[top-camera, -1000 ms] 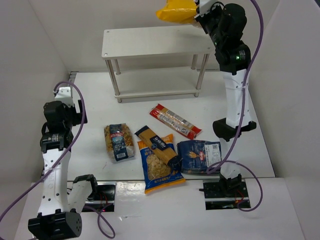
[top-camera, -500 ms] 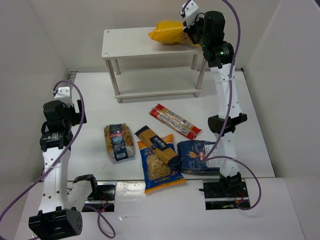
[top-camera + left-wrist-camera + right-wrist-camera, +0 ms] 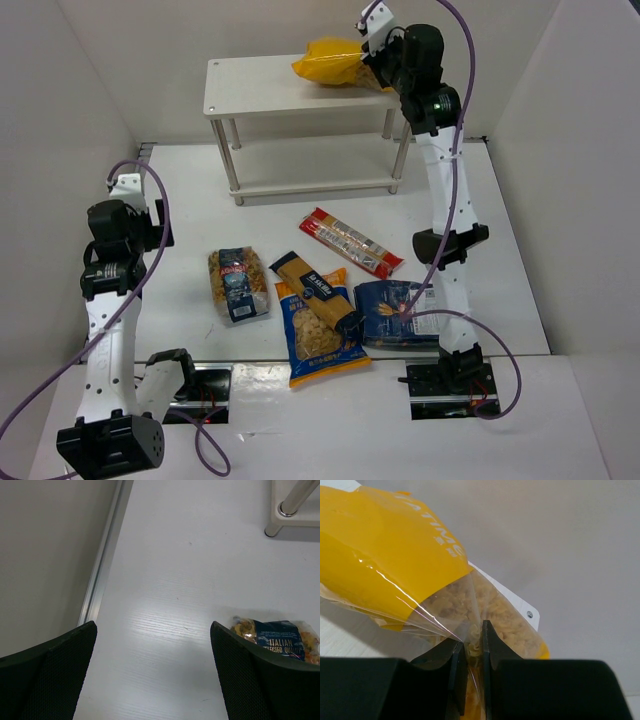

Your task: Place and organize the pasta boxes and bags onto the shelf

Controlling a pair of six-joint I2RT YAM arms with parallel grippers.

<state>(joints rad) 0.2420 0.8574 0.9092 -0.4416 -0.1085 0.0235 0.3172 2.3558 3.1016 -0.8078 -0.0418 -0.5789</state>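
Note:
My right gripper is shut on the yellow-topped clear bag, holding it over the right end of the shelf's top board; the wrist view shows the jaws pinching the bag. On the table lie the dark-blue-labelled clear bag, which also shows in the left wrist view, the long red spaghetti packet, a dark blue box and yellow-blue packs. My left gripper is open and empty over the table at the left, its fingertips wide apart.
White walls close in the left, right and back. A shelf leg foot stands at the upper right of the left wrist view. A metal rail runs along the table's left edge.
My right arm has carried the yellow-topped bag from above the shelf's right end down and leftward onto the top board. The left arm has not moved.

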